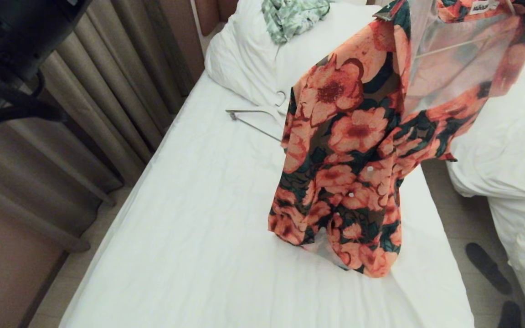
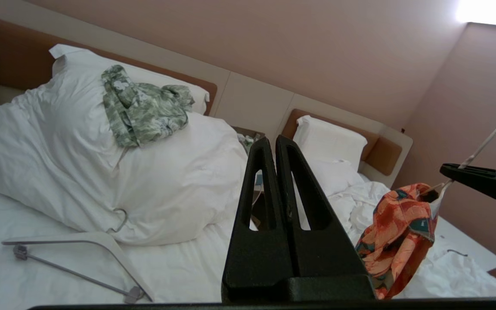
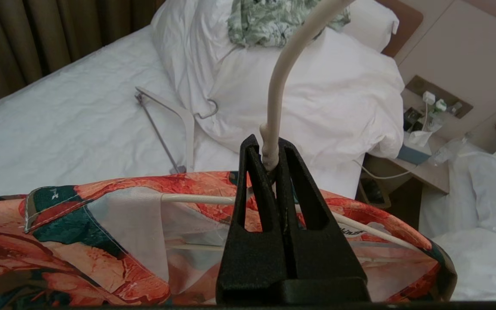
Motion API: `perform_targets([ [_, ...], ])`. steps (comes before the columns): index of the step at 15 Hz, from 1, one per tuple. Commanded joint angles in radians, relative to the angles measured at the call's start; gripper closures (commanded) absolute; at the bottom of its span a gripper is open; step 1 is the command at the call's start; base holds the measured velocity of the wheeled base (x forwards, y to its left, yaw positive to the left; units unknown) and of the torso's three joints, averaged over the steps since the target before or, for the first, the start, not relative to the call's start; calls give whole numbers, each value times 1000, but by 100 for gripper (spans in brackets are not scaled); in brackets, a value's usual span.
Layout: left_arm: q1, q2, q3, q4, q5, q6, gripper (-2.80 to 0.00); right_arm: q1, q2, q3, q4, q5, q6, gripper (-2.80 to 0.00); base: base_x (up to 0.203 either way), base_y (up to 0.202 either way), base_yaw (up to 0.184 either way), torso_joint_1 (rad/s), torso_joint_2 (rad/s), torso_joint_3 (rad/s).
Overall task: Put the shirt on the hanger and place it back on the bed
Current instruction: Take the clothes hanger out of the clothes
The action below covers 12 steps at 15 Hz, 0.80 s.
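My left gripper [image 2: 276,144] sits off to the left, fingers pressed together on nothing. To the right, the shirt [image 1: 358,150] dangles over the bed [image 1: 198,218], its hanger [image 3: 274,107] pinched at the neck by the right gripper [image 3: 267,155].

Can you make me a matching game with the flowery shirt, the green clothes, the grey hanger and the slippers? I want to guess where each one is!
Things:
1. shirt
2. green leafy garment
3. grey-white hanger
4. dark slippers

Places:
A. on the floor between the beds
B. flat on the sheet, hook at the pillow
C. bunched on top of the pillow
D. hanging on the cream hanger that the right gripper holds

Pairs: 1-D, 2-C, 3-B, 4-A
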Motion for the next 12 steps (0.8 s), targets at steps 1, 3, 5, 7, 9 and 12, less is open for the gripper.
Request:
perform_targets([
  [1,3,0,-1,-4,0,-7,0,0,8,-6,1,-1,-9,0,0,0,0,147,-325,-192],
  [3,3,1,-1,0,-1,-7,0,-5,8,-6,1,-1,-9,0,0,0,0,152,-329,-180],
  [5,-3,-2,-6,69,-2,-6,0,-20,11,-6,1,-1,-9,0,0,0,0,147,-320,-179],
  [7,-29,6,-17,173,-6,-4,0,-32,11,0,3,4,-4,0,0,0,0,151,-335,-188],
  [9,-34,64,-13,238,-41,19,0,-44,8,5,4,8,-1,0,0,0,0,15,-34,-17],
  [12,-34,137,38,237,-108,123,0,-70,9,17,24,11,2,0,0,0,0,0,0,0],
])
